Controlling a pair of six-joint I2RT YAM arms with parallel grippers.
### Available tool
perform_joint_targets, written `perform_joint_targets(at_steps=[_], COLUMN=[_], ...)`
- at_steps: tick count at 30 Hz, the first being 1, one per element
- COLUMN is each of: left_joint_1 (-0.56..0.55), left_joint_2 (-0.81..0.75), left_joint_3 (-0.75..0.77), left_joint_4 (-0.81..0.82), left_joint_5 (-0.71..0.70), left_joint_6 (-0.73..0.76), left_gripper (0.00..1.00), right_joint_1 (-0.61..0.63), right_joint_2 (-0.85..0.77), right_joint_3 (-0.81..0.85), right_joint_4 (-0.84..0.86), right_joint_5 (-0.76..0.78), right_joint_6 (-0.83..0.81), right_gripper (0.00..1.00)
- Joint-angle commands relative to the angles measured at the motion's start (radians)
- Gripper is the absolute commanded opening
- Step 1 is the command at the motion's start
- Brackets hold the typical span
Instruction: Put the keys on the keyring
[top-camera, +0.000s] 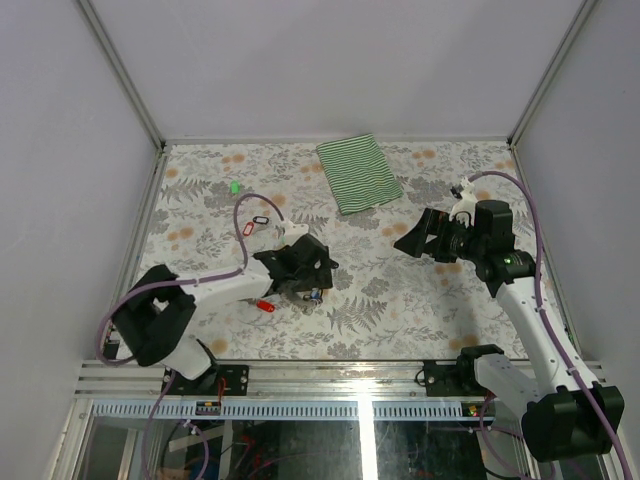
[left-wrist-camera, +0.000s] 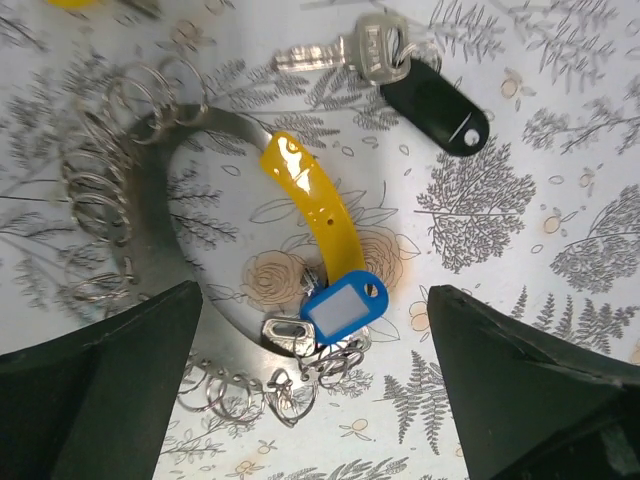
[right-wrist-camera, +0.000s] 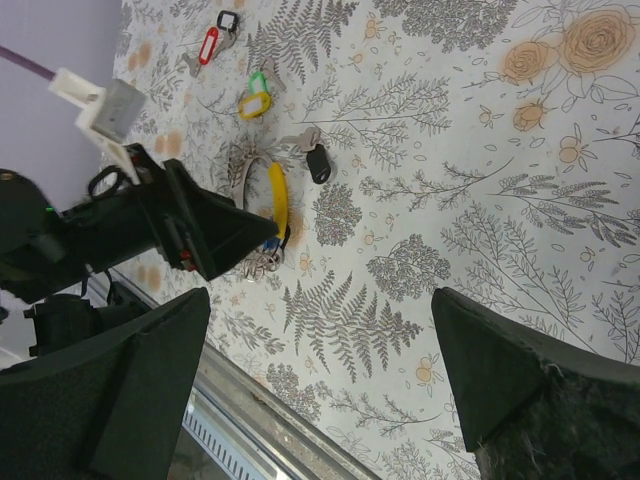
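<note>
**A:** Entry one, left side?
**B:** Left pincer (left-wrist-camera: 313, 298): spread wide and empty, poised over the keyring (left-wrist-camera: 215, 122), probably lining up a grasp.
**A:** The keyring itself?
**B:** It lies flat on the bench (top-camera: 400, 310). The blue-tagged key (left-wrist-camera: 343, 305) is at its lower arc; whether it is threaded on, I cannot tell. The black-tagged key (left-wrist-camera: 437, 105) is loose nearby.
**A:** Right side?
**B:** Right pincer (right-wrist-camera: 320, 295): spread, empty, raised well apart, apparently waiting.
</note>
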Motion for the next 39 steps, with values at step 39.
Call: perform_joint_targets(at_steps=[39], left_joint_1=[-0.076], left_joint_2=[-0.004], left_joint_3=[0.020], left_joint_4=[0.064], left_joint_5=[0.124], left_joint_6=[0.412], left_gripper=[1.00], right_joint_1=[0.101], right_joint_2=[0.099], right_joint_3=[-0.051], right_joint_4=[0.050], right_joint_5=[0.090], right_joint_6=[0.010], right_gripper=[0.93])
